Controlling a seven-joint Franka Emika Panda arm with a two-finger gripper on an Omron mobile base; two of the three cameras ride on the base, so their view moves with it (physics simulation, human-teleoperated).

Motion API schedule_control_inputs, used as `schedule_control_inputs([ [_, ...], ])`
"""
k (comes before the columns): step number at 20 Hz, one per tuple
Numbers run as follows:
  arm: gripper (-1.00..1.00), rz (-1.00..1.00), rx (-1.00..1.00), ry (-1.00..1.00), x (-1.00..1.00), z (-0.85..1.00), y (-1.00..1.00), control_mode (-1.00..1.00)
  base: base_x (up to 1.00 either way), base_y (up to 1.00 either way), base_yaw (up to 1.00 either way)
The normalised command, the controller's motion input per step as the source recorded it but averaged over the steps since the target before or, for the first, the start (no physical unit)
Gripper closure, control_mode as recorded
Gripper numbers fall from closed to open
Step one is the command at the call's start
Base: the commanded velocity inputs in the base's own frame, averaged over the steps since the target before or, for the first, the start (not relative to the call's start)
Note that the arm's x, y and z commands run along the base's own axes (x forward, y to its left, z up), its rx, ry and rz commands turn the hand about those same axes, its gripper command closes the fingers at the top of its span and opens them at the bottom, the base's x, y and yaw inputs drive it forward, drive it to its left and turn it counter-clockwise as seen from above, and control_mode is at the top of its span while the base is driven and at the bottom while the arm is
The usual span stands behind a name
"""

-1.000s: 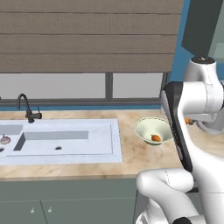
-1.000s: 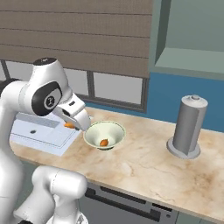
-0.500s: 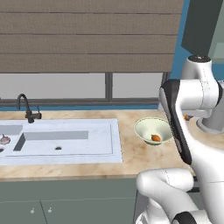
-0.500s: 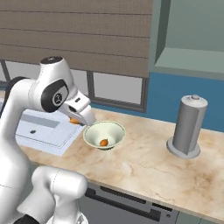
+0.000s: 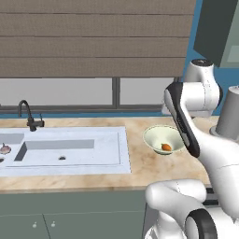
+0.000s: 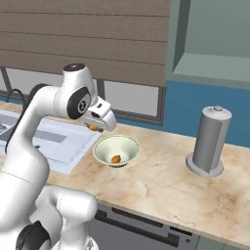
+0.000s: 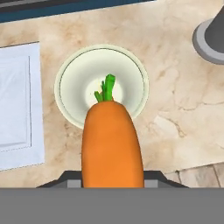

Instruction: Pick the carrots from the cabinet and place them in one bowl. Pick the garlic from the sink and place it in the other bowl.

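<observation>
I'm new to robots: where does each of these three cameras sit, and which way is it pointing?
Left base view: behind the arm to its left, looking forward and down over the sink and the cream-green bowl; the white arm rises at lower right.
Right base view: behind to the right, facing the same counter; the arm rises at lower left, gripper above the bowl.
Hand view: on the hand, looking down past a held carrot into the bowl.
Shared: both base views show the bowl with a carrot inside.
</observation>
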Motion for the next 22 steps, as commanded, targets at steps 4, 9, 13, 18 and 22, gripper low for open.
schedule_control_inputs([
  [4,1.0,0.18,0.0,0.0,0.23,-0.25,0.0,-1.0,0.0,0.0,0.0],
  [9,1.0,0.16,0.0,-0.02,0.64,-0.69,0.0,-1.0,0.0,0.0,0.0],
  [13,1.0,0.09,0.0,-0.08,0.54,-0.57,-0.01,-1.0,0.0,0.0,0.0],
  [18,1.0,0.02,0.0,-0.01,0.1,-0.37,-0.24,-1.0,0.0,0.0,0.0],
  [22,1.0,0.0,-0.02,0.0,0.31,-0.25,-0.09,-1.0,0.0,0.0,0.0],
])
